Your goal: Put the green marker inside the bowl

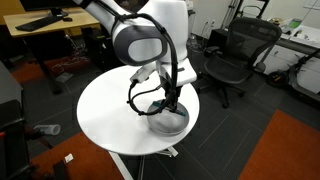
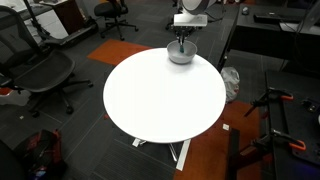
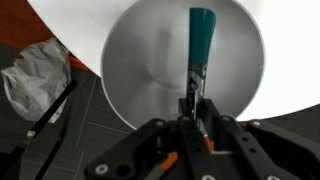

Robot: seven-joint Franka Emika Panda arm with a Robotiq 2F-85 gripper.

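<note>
The grey-white bowl [image 3: 150,60] fills the wrist view and sits at the edge of the round white table [image 1: 105,110] in both exterior views [image 2: 180,55]. My gripper [image 3: 195,100] hangs directly over the bowl and is shut on the green marker [image 3: 200,35], whose teal end points sideways over the bowl. In an exterior view my gripper [image 1: 172,103] reaches over the bowl [image 1: 170,122]. The marker is small but visible in the exterior views.
The table [image 2: 160,95] stands on dark carpet. Office chairs [image 1: 235,50] and desks stand around it. A crumpled white bag [image 3: 30,75] lies on the floor beside the table edge, with an orange floor patch nearby.
</note>
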